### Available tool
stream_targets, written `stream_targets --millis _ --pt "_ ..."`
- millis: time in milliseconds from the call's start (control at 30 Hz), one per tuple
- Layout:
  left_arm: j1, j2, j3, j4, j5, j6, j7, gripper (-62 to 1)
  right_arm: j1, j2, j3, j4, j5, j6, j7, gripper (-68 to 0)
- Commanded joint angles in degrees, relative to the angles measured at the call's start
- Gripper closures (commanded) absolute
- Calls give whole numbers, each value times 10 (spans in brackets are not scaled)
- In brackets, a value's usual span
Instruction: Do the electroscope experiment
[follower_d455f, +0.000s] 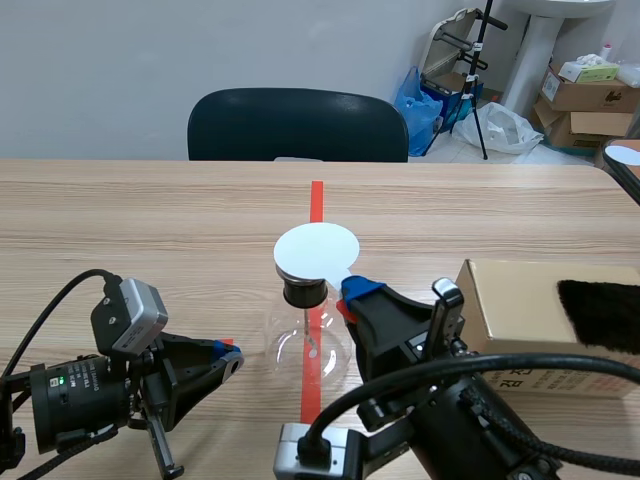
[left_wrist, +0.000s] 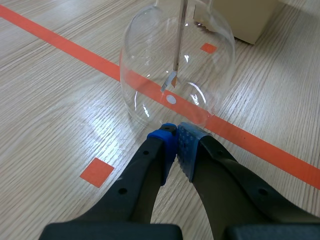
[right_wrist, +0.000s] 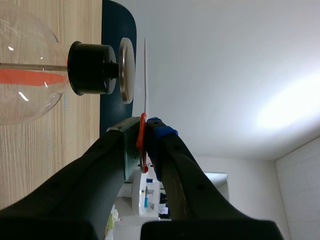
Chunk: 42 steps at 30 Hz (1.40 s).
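The left jaws are clenched on nothing: their blue pads (left_wrist: 169, 142) meet tip to tip, low over the table (follower_d455f: 150, 220). Just ahead of those tips stands the glass flask (left_wrist: 177, 65) of the electroscope, upright on the table; whether the pads touch its wall I cannot tell. Inside the bulb a thin metal rod (left_wrist: 178, 35) hangs straight down, with small foil leaves (left_wrist: 167, 82) at its lower end.

The right jaws are grasping an orange-red tab (right_wrist: 142, 134), pressed between a grey-green pad (right_wrist: 131, 150) and a blue one. From the tab a thin white disc (right_wrist: 145, 75) runs on ahead of the jaws. The disc lies flat above the electroscope's metal plate (right_wrist: 127, 70), parallel to it, with a narrow gap showing between the two. Below the plate is the black stopper (right_wrist: 90, 67) in the flask's neck.

Beside the right jaws, on the side away from the flask, a cardboard box (follower_d455f: 520, 310) rests on the table, with a piece of black fur (follower_d455f: 600, 315) lying on its top. Far ahead of both jaws, beyond the table's far edge, stands a dark chair (follower_d455f: 297, 125).
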Motion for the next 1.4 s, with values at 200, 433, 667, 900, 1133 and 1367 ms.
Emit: stream_targets --millis 200,433,667,900,1133,1367 --pt "-3 1 -2 11 -8 -1 -9 -31 7 3 1 12 0 -6 0 -10" --pt "-3 1 -2 11 -8 -1 -9 -32 7 3 1 12 0 -6 10 -10" --pt "-3 1 -2 11 -8 -1 -9 -32 7 3 1 12 0 -6 15 -10" --pt "-3 1 -2 11 -8 -1 -9 -31 7 3 1 12 0 -6 15 -10" --pt "-3 1 -2 11 -8 -1 -9 -31 7 3 1 12 0 -6 15 -10" --pt "-3 1 -2 11 -8 -1 -9 -31 7 3 1 12 0 -6 15 -10"
